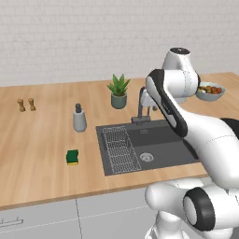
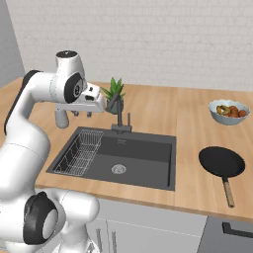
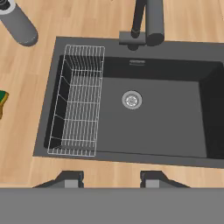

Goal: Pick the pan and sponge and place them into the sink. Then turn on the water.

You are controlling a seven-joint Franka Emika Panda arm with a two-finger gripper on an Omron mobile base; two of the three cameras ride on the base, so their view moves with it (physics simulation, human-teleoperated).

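Pan [image 2: 222,162] lies on the counter [image 2: 192,128] right of the sink [image 2: 143,158], handle pointing toward the counter's front edge, open counter around it. Sponge [image 1: 72,157] lies left of the sink, near the front edge. Gripper [image 3: 111,179] hovers above the basin, jaws partly spread, holding nothing.

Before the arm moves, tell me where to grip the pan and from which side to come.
Grip the pan by its long handle, coming straight down from above. The pan lies flat on the counter right of the sink, its handle pointing toward the front edge: probably narrow enough for the end effector, unlike the wide, low rim.
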